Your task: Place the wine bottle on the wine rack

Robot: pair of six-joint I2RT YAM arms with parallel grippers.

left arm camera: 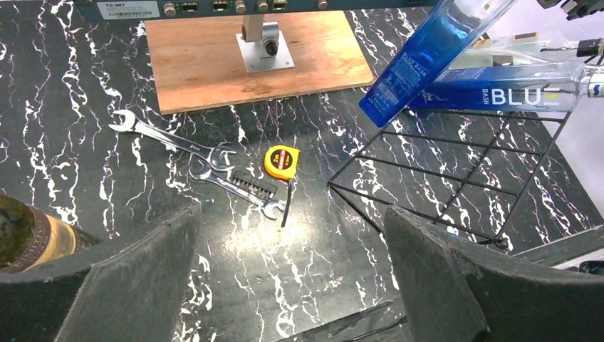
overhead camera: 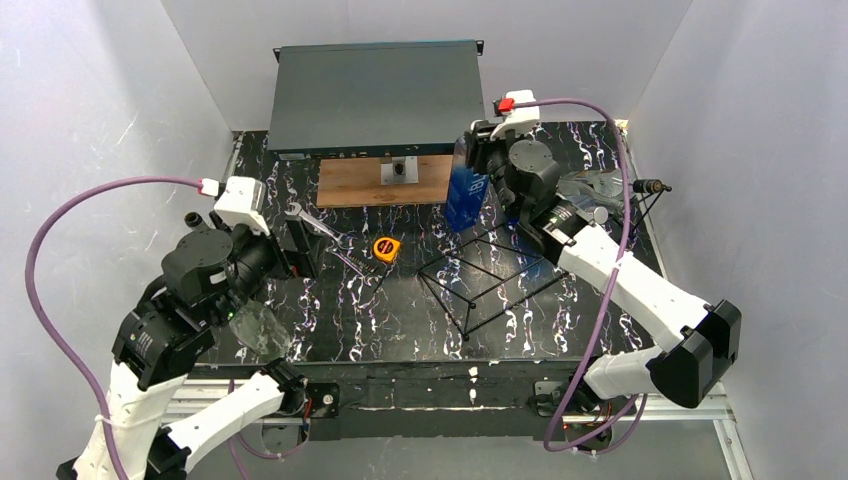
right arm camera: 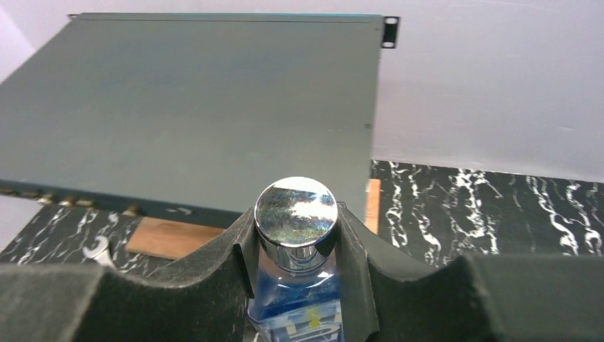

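Observation:
The wine bottle is blue glass with a chrome cap. My right gripper is shut on its neck just under the cap. The bottle hangs tilted, its base just above the far left corner of the wine rack. That rack is a black wire frame standing on the marble table, with bottles lying on it. My left gripper is open over the table to the left of the rack, nothing between its fingers. From above, the left gripper is near the wrenches.
A second blue bottle lies on the rack at the far right. A dark bottle lies by my left arm. Wrenches and a yellow tape measure lie mid-table. A wooden board and grey box stand at the back.

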